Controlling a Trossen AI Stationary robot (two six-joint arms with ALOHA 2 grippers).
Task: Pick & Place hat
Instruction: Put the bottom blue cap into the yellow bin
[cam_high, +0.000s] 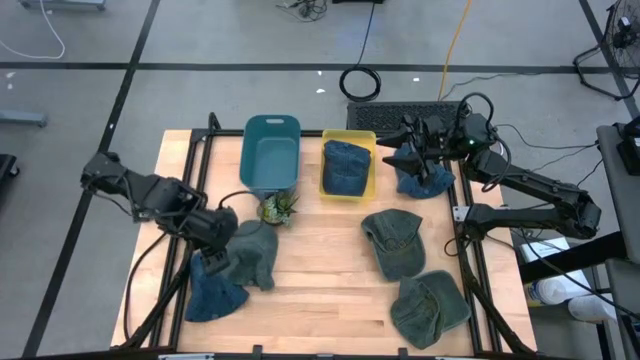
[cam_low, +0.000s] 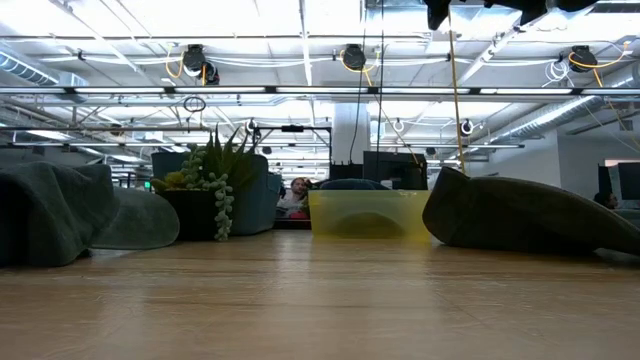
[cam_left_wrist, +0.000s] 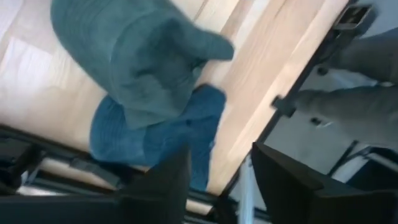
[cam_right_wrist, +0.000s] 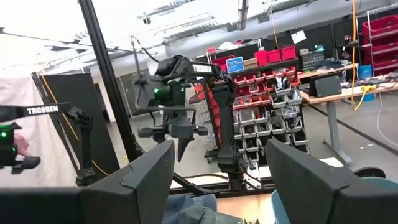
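Several hats lie on the wooden table. A grey-green hat (cam_high: 252, 250) partly overlaps a blue hat (cam_high: 212, 296) at the near left; both also show in the left wrist view as the grey-green hat (cam_left_wrist: 134, 59) and the blue hat (cam_left_wrist: 155, 140). My left gripper (cam_high: 215, 243) (cam_left_wrist: 217, 180) hangs open well above them. Another blue hat (cam_high: 347, 165) lies in the yellow bin (cam_high: 372, 190). My right gripper (cam_high: 392, 152) (cam_right_wrist: 221, 180) is open, raised beside that bin over a blue hat (cam_high: 425, 180) at the far right.
A teal bin (cam_high: 270, 150) stands left of the yellow bin, with a small potted plant (cam_high: 278, 208) in front of it. Two green hats (cam_high: 395, 240) (cam_high: 430, 306) lie at the near right. Bare wood shows in the middle near part of the table.
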